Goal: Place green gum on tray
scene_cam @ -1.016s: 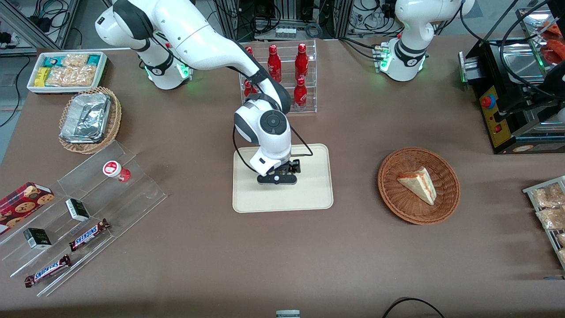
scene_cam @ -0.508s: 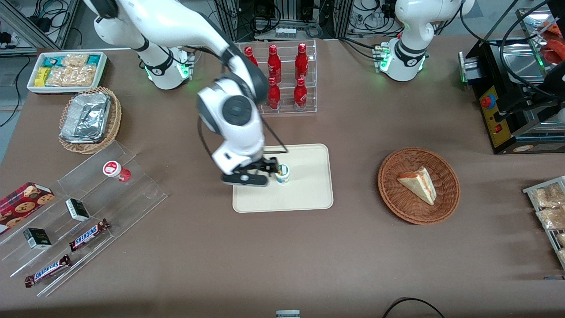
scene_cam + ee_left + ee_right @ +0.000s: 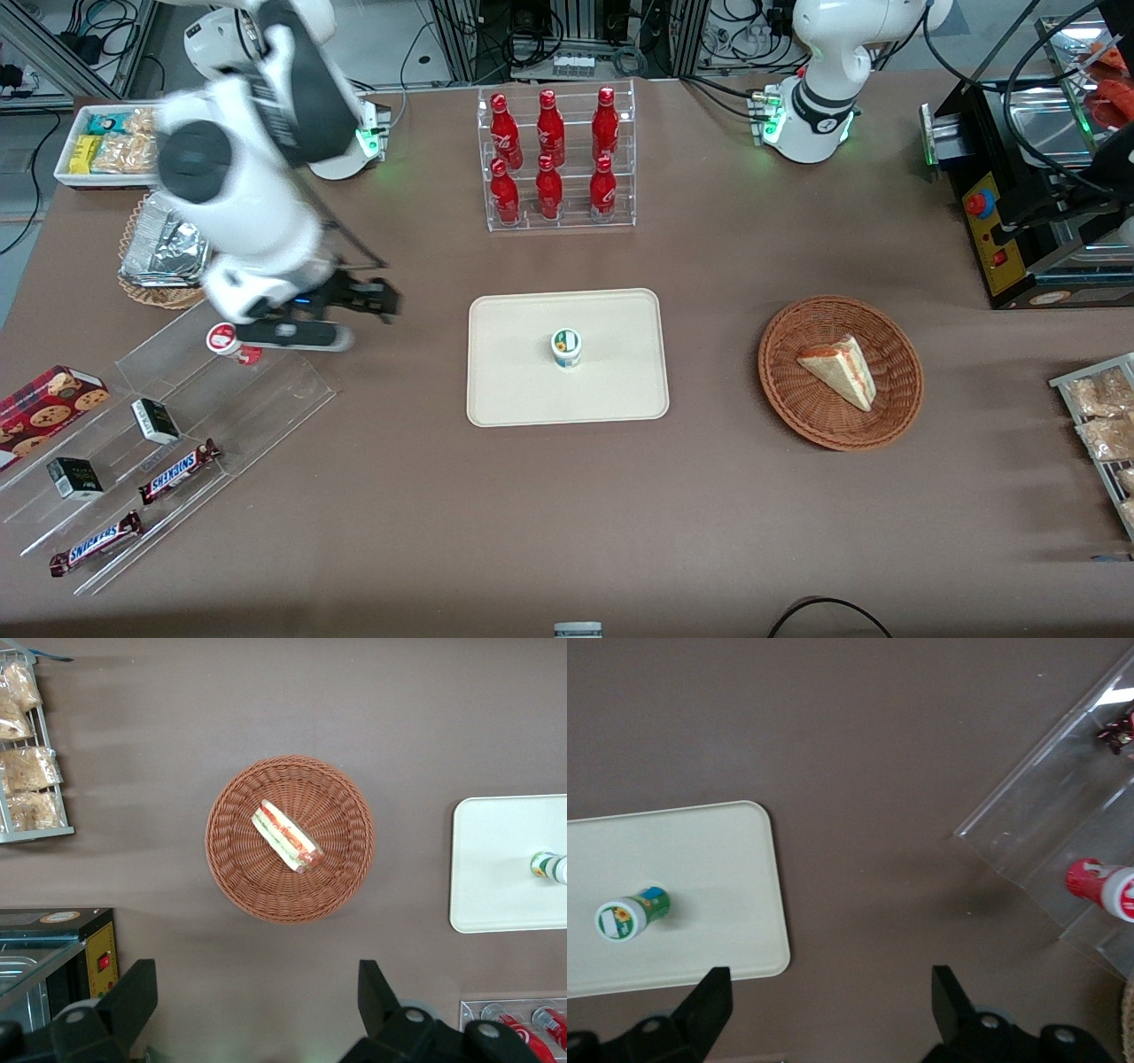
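Observation:
The green gum point(image 3: 567, 347), a small white bottle with a green-rimmed lid, stands upright near the middle of the cream tray point(image 3: 620, 394). It also shows in the right wrist view point(image 3: 629, 916) on the tray point(image 3: 700, 850), and in the left wrist view point(image 3: 549, 866) on the tray point(image 3: 496, 859). My gripper point(image 3: 383, 303) is open and empty, up above bare table between the tray and the clear stepped rack point(image 3: 266, 390), well apart from the gum. In the right wrist view the gripper point(image 3: 830, 988) holds nothing between its spread fingers.
A red-lidded bottle point(image 3: 232, 342) sits on the clear rack beside the gripper, with chocolate bars lower down. A basket with a foil tray point(image 3: 177, 239), a rack of red bottles point(image 3: 554, 159) and a wicker basket with a sandwich point(image 3: 840, 372) stand around.
The gripper let go of the green gum on the tray, rose, and swung away toward the working arm's end, over the clear rack's edge. The gum stays upright on the tray.

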`<state>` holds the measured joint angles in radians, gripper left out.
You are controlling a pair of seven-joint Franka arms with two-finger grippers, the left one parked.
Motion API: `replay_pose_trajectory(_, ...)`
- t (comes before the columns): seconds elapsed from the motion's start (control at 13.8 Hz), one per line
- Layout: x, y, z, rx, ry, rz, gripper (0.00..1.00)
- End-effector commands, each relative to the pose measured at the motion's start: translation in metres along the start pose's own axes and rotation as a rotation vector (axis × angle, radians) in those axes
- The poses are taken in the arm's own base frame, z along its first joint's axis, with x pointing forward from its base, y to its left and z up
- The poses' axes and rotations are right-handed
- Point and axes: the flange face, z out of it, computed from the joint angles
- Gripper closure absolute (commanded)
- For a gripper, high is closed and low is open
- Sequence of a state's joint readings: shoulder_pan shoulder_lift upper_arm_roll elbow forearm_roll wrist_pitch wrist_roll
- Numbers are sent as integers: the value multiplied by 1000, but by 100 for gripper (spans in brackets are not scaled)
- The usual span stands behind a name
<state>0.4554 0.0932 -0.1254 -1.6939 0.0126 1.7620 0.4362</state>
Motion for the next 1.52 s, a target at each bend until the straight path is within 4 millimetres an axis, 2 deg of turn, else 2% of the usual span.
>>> replay_pose_trajectory(0.0,-2,63,-18,8,-37,-16,0)
replay_pose_trajectory(0.15,6,110,-28,13,-43,-28,0)
replay_pose_trajectory(0.36,15,164,-37,19,-52,-15,0)
replay_pose_trajectory(0.65,20,206,-45,28,-50,-20,0)
replay_pose_trajectory(0.73,20,225,-46,49,-54,-1,0)
replay_pose_trajectory(0.8,20,235,-50,64,-57,-3,0)
replay_pose_trajectory(0.94,19,237,-51,63,-67,-9,0)
replay_pose_trajectory(1.09,20,249,-49,64,-71,2,0)
replay_pose_trajectory(1.45,20,243,-53,59,-64,-6,0)
